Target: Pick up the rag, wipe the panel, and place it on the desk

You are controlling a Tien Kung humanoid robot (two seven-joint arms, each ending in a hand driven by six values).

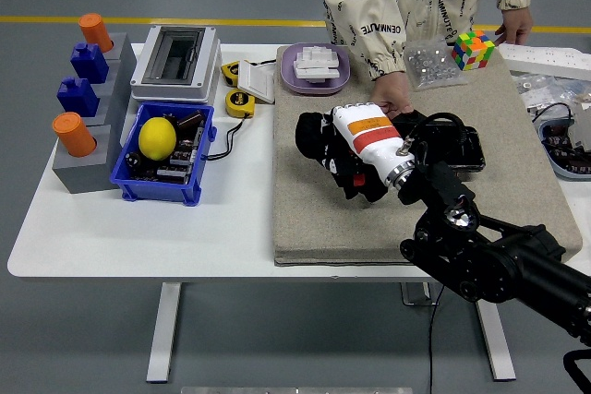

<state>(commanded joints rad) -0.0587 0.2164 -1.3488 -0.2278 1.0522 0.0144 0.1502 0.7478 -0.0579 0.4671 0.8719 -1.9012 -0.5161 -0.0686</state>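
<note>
We see grey mat (305, 219) across white table (138, 228). Our right hand (334, 149) lies over mat's middle, fingers curled, gripping black rag (314, 134). Black panel (457, 147) behind wrist; person's hand (392, 99) touching panel's far edge.

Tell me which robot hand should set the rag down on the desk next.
Right. The right robot hand is already over the grey mat, apparently holding the dark rag. No left arm is in view.

Panel (454, 147) on mat (314, 214); bin (162, 182) left of mat.
</note>
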